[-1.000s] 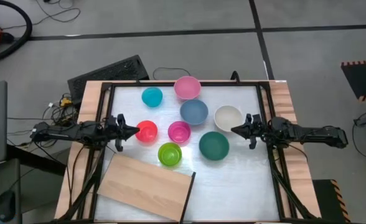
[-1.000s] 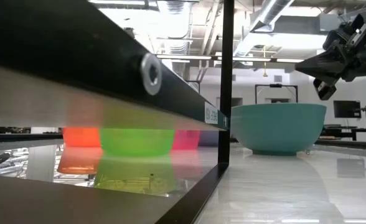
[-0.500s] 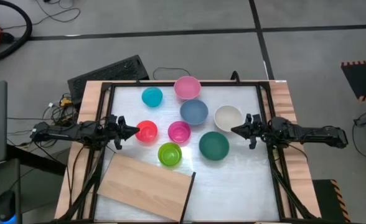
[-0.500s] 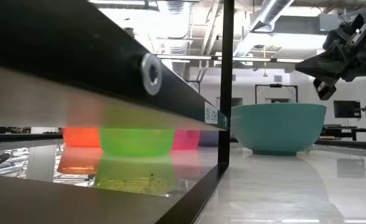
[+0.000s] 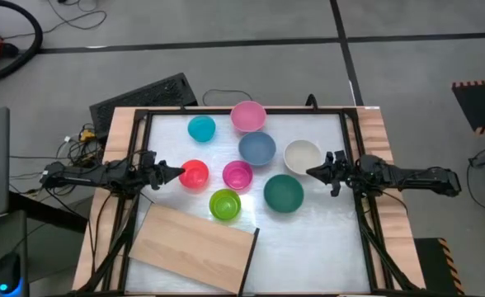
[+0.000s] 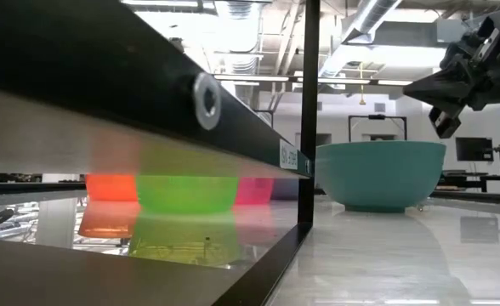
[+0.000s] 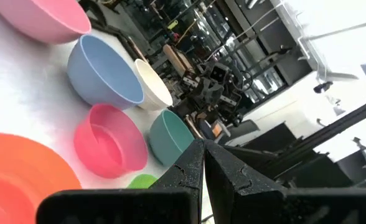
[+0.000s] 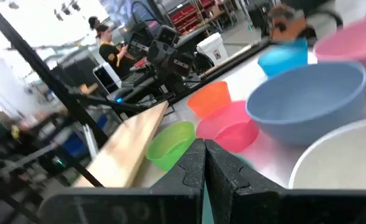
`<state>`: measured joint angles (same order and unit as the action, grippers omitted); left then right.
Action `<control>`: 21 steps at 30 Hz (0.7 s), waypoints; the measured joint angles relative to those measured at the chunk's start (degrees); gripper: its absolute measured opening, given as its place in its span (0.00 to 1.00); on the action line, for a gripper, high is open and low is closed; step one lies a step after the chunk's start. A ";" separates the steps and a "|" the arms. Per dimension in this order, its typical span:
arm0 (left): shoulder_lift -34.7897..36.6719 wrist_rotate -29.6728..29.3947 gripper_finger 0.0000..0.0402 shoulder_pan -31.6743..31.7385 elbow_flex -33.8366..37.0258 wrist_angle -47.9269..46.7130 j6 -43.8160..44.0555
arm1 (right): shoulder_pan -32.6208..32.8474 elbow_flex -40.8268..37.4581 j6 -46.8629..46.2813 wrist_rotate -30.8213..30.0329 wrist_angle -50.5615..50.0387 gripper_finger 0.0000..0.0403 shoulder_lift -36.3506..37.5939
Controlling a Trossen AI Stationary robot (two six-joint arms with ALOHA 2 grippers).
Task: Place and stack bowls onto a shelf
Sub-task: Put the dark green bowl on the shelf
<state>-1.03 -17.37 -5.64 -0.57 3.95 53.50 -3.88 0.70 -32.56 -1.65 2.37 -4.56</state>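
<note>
Meanwhile eight empty bowls (image 5: pixel 257 148) unstacked on table, shelf (image 5: pixel 195 247) bare, left end effector (image 5: pixel 179 172) and right end effector (image 5: pixel 311 172) clenched, holding nothing

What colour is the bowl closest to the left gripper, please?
Red-orange: the bowl beside the left gripper, clearest in the high view.

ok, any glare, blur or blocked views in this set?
High view: sharp, bright sheen on the tabletop. Low view: a blurred dark frame bar fills the left half, and the lime green bowl mirrors in the glossy surface. Right wrist view: near cream white bowl soft, background blurred.
</note>
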 joint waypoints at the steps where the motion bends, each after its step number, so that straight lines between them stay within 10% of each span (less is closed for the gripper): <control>1: 0.00 -0.01 0.00 0.01 -0.01 0.00 0.13 | 0.00 0.18 -2.25 0.00 0.12 0.08 0.00; 13: 0.01 -4.40 0.00 0.01 0.01 0.22 0.09 | -0.39 0.51 -16.11 -0.43 1.08 0.08 0.00; 21: -0.01 -7.48 0.00 0.01 -0.23 0.64 -1.02 | -0.39 0.62 -29.19 -12.28 6.07 0.08 0.17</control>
<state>-1.04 -24.84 -5.63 -0.80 4.59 52.48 -4.27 1.32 -61.75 -13.93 8.44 -4.38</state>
